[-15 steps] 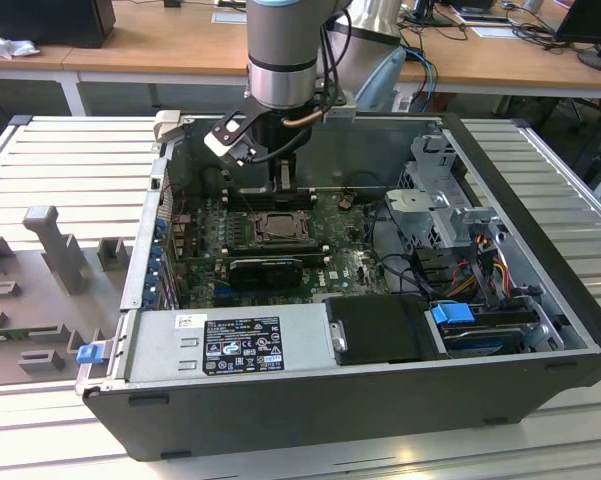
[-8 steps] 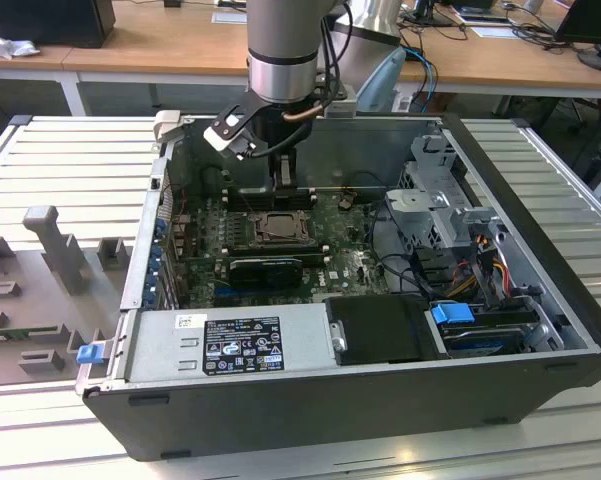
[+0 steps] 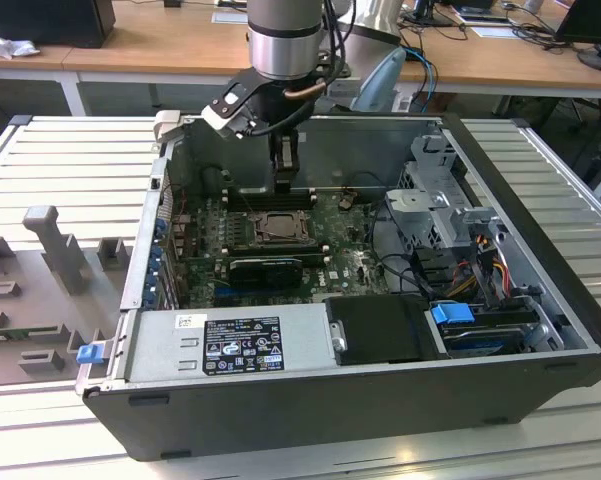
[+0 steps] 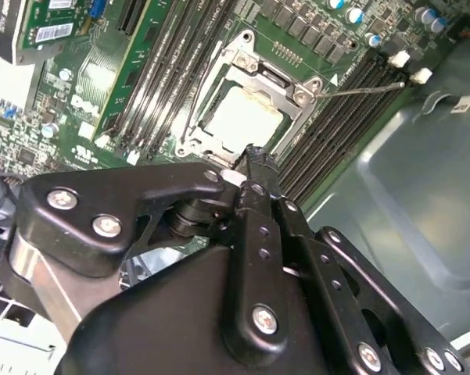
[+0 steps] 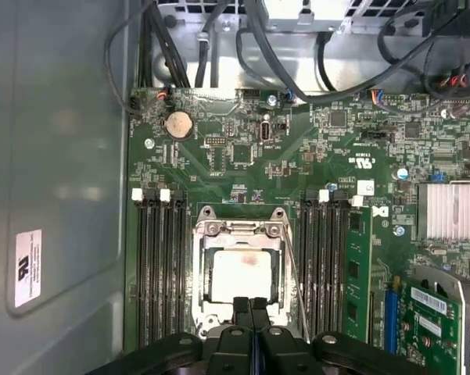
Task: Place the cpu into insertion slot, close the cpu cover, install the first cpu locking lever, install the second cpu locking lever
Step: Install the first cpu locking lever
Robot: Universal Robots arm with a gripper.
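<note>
One cpu (image 5: 242, 275), one cpu cover (image 5: 242, 229), two memory-slot banks (image 5: 158, 266), one coin battery (image 5: 178, 123) and one gripper (image 5: 252, 303) are showing in the first wrist view.

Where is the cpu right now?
In both wrist views the cpu lies framed by the cpu cover, between the memory slots, right beside the gripper.

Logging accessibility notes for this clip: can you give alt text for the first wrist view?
The gripper, fingers shut together, hangs at one edge of the cpu cover, which lies flat over the pale cpu. Black memory slots flank it on the green motherboard.
</note>
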